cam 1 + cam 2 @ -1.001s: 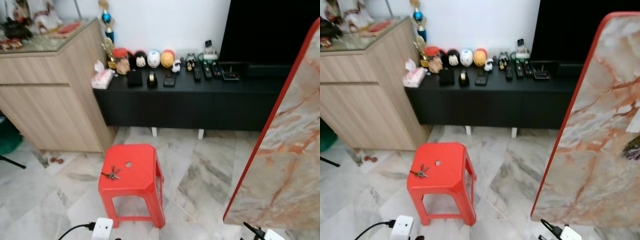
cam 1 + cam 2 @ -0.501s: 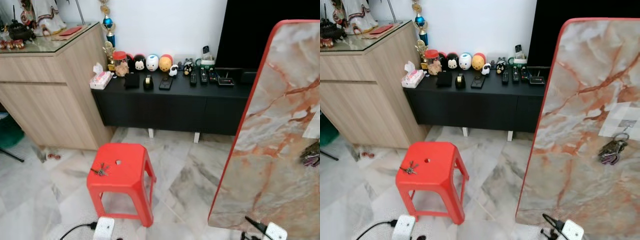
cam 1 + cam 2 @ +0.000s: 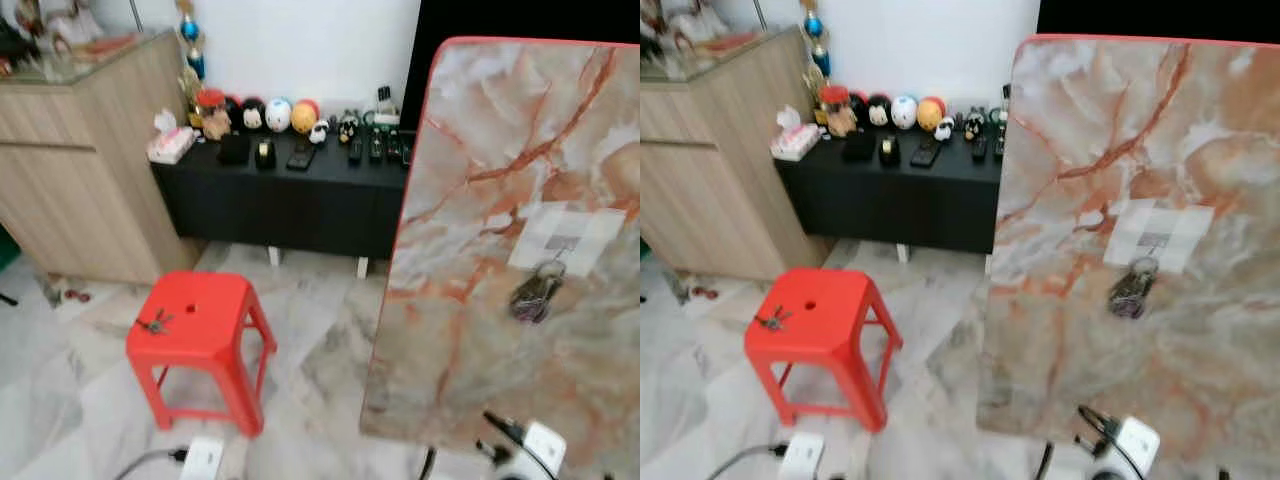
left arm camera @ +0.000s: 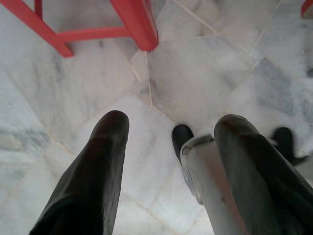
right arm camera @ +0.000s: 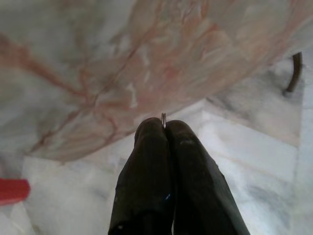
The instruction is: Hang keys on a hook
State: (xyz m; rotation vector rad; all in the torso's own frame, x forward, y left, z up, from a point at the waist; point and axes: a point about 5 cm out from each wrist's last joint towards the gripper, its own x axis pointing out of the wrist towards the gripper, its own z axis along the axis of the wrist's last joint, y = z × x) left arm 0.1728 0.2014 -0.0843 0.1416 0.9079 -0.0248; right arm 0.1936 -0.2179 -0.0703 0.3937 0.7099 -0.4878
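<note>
A bunch of keys [image 3: 155, 323] lies on the red plastic stool [image 3: 200, 308] at the left. To the right leans a marble panel [image 3: 470, 180] with a red edge. A white patch on it carries a hook [image 3: 562, 241], and a second bunch of keys [image 3: 533, 297] hangs from that hook. In the left wrist view my left gripper [image 4: 171, 125] hangs open over the marble floor, beside the stool's legs. In the right wrist view my right gripper [image 5: 164, 125] is shut, with a small metal ring [image 5: 163, 119] poking out between its tips, in front of the panel's lower part.
A black low console [image 3: 280, 195] with figurines and remotes runs along the back wall. A wooden cabinet [image 3: 80, 170] stands at the left. At the bottom of the head views are white parts of my own arms with cables.
The camera has swung to the right: the stool and console have slid left in the picture, and the marble panel with its hook and hanging keys has come further into view.
</note>
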